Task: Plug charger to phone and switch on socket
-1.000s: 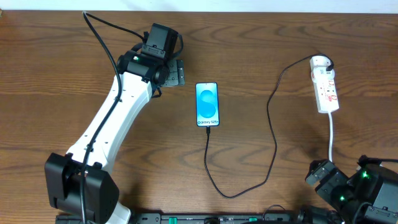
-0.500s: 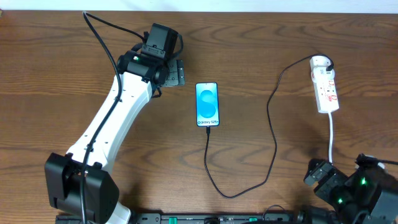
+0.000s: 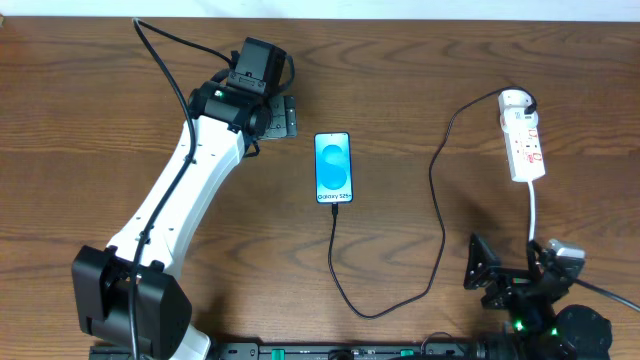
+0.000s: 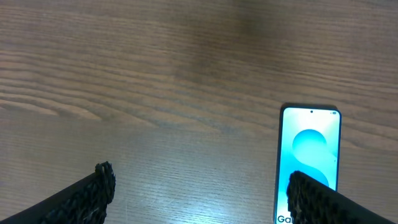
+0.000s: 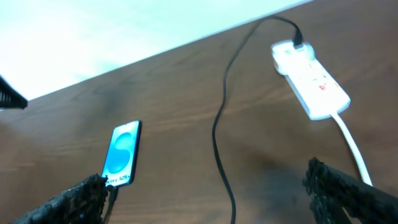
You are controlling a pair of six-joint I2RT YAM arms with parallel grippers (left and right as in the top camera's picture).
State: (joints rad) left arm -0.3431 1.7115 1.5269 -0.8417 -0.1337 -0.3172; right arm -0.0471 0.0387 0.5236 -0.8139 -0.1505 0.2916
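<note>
The cable (image 3: 440, 230) looks plugged into the near end of the phone (image 3: 333, 168) mid-way across the bench (image 3: 90, 110), so what's left, I reckon, is switching on the socket (image 3: 524, 148) at the far right, with both arms' jaws apart and empty.

The fixed camera above looks straight down on the whole brown wood-grain table (image 3: 80, 180), my side of it at the lower edge. My left wrist camera sits low and close over the boards, catching most of the slim black-bezelled phone with the cyan screen (image 4: 309, 162). My right wrist camera hangs higher and further back, tilted across the table, sharing with the overhead view the thin black charger cable (image 5: 215, 134) and narrow white power strip (image 5: 309, 84); all 3 views hold the phone.
</note>
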